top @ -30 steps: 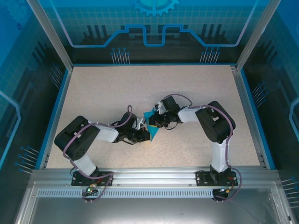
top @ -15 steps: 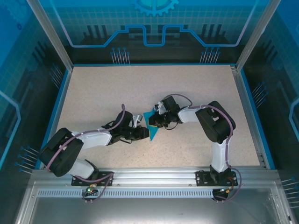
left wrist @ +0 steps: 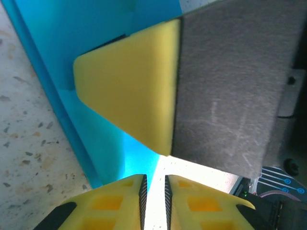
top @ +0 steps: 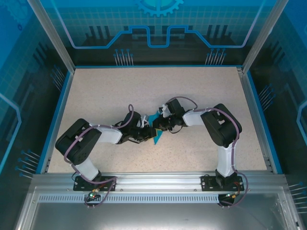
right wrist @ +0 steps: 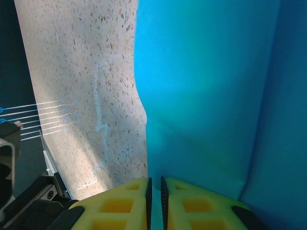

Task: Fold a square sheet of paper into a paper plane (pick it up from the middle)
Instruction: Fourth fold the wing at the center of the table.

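Creasing the paper (top: 156, 137) at the centre of the table (top: 96, 96)
Right gripper (right wrist: 154, 184) is pinching the paper; left gripper (left wrist: 154, 184) is nearly closed at its edge, grip unclear. Pressing slowly along the fold is looking safest.

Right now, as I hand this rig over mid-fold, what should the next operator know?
Left gripper: jaws nearly together at the edge of the sheet of paper; grip unclear.
Right gripper: jaws shut on the sheet.
Paper: middle of the table, between both grippers, at least one fold showing.
Done: sheet picked up, folding begun.
Left: the remaining folds; no pointed plane yet.
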